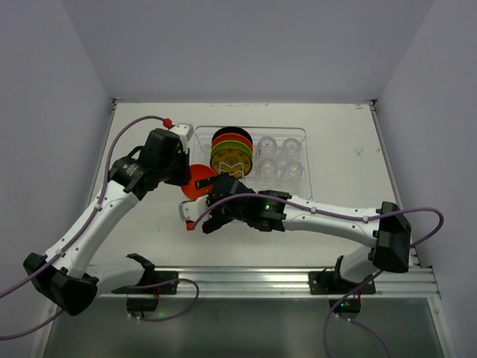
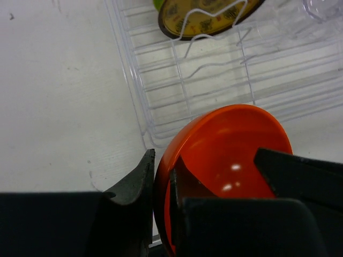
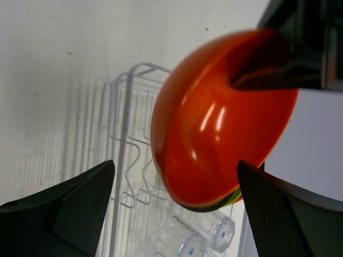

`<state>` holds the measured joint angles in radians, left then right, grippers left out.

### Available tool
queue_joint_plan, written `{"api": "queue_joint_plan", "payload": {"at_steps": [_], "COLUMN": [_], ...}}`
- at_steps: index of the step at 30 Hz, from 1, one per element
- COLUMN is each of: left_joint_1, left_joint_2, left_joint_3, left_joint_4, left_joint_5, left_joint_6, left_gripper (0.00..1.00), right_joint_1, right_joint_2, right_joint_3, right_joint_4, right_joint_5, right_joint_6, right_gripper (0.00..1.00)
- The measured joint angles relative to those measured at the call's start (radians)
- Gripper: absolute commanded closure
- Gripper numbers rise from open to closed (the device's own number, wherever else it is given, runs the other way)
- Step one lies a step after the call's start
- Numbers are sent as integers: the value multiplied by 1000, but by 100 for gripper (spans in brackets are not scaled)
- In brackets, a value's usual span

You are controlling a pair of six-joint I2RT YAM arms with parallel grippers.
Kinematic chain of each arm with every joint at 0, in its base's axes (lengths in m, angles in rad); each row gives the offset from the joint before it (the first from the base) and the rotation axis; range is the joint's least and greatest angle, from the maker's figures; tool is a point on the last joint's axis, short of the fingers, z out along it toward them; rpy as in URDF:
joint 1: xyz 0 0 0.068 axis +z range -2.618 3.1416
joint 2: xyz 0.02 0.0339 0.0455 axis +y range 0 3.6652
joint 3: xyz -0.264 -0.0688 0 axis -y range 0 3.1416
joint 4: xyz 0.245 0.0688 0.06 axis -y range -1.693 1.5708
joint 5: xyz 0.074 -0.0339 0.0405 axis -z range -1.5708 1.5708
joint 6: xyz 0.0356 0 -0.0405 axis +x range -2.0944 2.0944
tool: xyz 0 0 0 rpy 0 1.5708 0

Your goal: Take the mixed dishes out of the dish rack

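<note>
Orange and glossy, the small bowl hung tilted in the air just beside the near left corner of the dish rack, out of its slots and not yet set down. The left gripper was clenched on the rim, one finger outside the wall and one inside, which seemed the only purchase on so round a thing. It also kept the hollow turned toward the arm.

The right gripper stood spread wide and held nothing. It was aimed at the bowl's open hollow, near it but not touching. From where I stood it could have been a hand-over, being readied or just made, or perhaps the right arm only waiting its turn at the rack; I could not say which.

Inside the rack the plates stood on edge in one packed row, a yellow-brown one nearest, propped by a wire divider. The clear tumblers sat grouped to their right. I judged most of the unloading lay ahead.

Underneath was a white bench, matte and faintly scuffed, with open space to the left of the rack. Pale grey walls closed it in on three sides. A metal rail ran along the near edge where both arms were bolted, and purple cables looped off them.
</note>
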<state>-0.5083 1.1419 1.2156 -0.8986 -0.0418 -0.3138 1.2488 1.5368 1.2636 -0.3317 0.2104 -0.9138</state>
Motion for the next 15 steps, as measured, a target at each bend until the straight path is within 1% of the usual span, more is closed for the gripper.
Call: {"api": "queue_joint_plan", "payload": {"at_steps": [3,4,5,7,11,13,15], "left_joint_1": [28,58,96,207,431,510,552], "left_joint_2": [43,65,88,135,237,295,364], "left_joint_3": [59,86,110,158,214,215,216], "left_joint_4": [13,21,39,84,210,291,371], "left_joint_5": [-48,-47,-39,-22,-29,-26,-27], "left_joint_6": [-39,-48,-59,-84,-159,-201,-227], "left_gripper": [100,100,100,100,100,100,100], "right_joint_1": [-58,-78,-94,-110,-152,-194,-234], "right_joint_2": [-23,-41,-69,-127,-271,-341,-422], "right_joint_3": [-1,-10,-27,-54,-103,-124,-161], "right_joint_4": [38,54,72,88,125,129,128], "right_joint_5": [-12,-19,-21,-20,-4,13,34], "right_joint_6": [105,141,185,251,452,579,713], "right_gripper": [1,1,1,1,1,1,1]}}
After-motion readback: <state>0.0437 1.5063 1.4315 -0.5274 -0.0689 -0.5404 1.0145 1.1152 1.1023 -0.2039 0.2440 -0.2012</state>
